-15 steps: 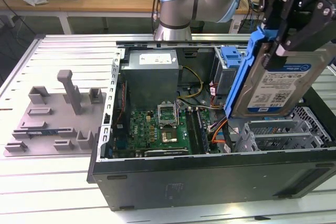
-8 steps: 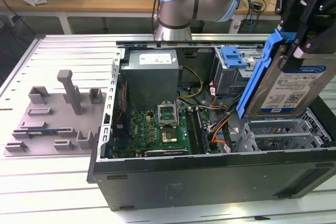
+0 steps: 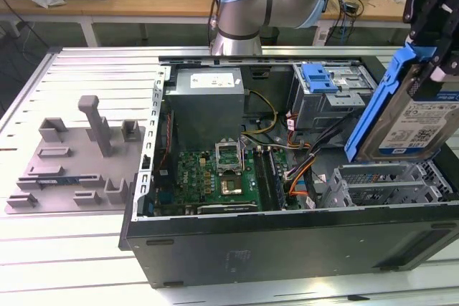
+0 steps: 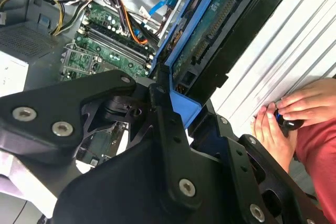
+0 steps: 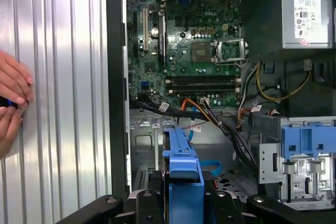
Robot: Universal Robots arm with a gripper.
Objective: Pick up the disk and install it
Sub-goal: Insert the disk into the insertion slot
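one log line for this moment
gripper shut on disk | disk tilted above open computer case | not yet installed | person's hand on table beside case

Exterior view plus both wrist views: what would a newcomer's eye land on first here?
The blue-framed disk, clamped in the robot's hand, hangs tilted over the open computer case at the exterior view's right. Inside the case the green motherboard lies exposed. In both wrist views, a person's fingers rest on the ribbed table beside the case.
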